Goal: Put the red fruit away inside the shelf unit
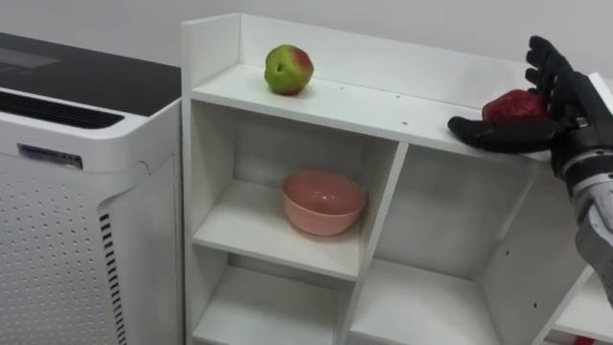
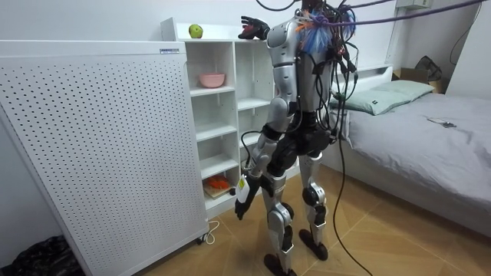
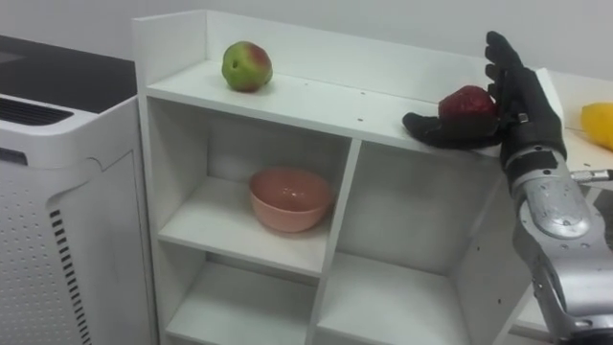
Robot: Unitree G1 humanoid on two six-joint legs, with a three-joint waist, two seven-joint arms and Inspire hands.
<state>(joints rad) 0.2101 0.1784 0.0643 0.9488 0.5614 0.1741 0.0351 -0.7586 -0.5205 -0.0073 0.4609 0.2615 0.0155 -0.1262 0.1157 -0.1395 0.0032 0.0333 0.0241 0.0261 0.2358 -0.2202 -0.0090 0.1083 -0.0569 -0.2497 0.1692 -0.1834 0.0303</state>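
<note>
the right hand [image 1: 560,101], fingers nearly straight, loosely cups the red fruit [image 1: 512,103] on the closet's top shelf [image 1: 383,105]; green apple [image 1: 288,69] well left.

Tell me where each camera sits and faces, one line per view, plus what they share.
Left eye view: on the head, looking down at the white closet's top shelf; the right hand shows at the right.
Right eye view: a little beside it, same aim; right hand and forearm show.
Room view: standing off in the room, facing the closet and the robot's whole body, left hand hanging low.
Shared: all three show the green apple and pink bowl; both eyes show the red fruit at the right hand.
</note>
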